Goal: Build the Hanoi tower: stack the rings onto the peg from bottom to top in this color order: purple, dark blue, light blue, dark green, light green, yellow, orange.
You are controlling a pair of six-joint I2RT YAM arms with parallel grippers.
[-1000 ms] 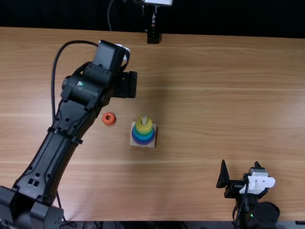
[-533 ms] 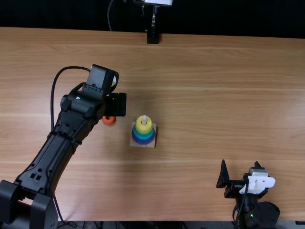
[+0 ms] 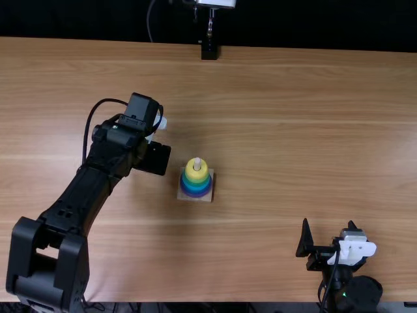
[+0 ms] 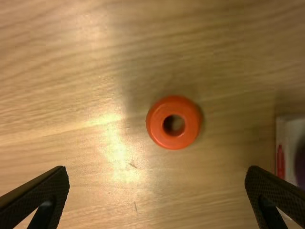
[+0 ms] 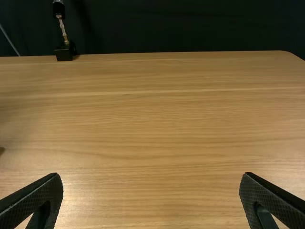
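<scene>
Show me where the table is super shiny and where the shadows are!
Left wrist view: a bright patch of glare on the table beside the orange ring, and a darker shadow on the ring's other side; top view: soft shadows on the wood around the ring tower; right wrist view: a gentle shine with a little faint shade.

Orange-red ring (image 4: 157, 129), yellow ring (image 3: 197, 174), light blue ring (image 3: 197, 186), purple ring (image 3: 197, 194), pale tan base (image 3: 182, 197), light brown counter (image 3: 293, 143) streaked with darker wavy grain, black left arm (image 3: 91, 195), black right arm (image 3: 355, 295) with white patch (image 3: 352, 252).
</scene>
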